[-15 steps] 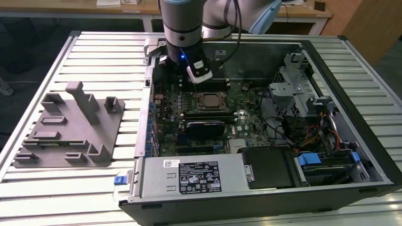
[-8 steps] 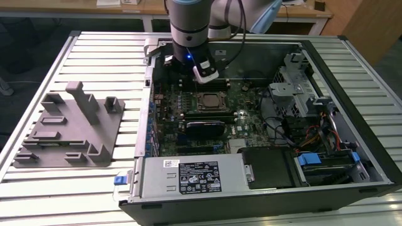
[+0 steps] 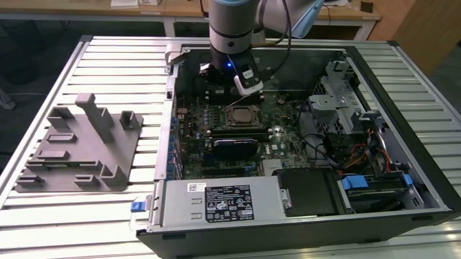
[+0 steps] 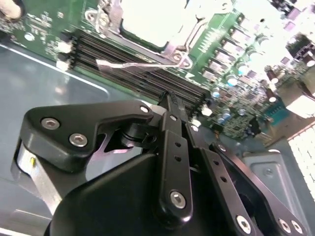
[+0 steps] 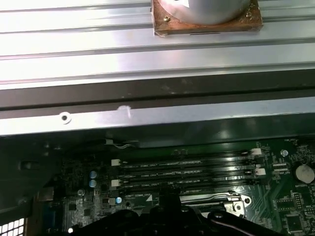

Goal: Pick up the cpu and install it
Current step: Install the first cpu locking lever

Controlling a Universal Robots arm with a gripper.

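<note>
with the gripper [image 4: 170,98] closed on nothing near the socket lever [image 4: 112,66], the cpu [image 4: 147,19] could be damaged if clamped while seated askew.

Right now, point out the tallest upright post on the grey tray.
The narrow slab-like post in the middle of the grey tray's far side; it rises well above the shorter posts flanking it.

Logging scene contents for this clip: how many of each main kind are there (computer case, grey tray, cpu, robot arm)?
computer case: 1
grey tray: 1
cpu: 1
robot arm: 1
Total: 4
</note>
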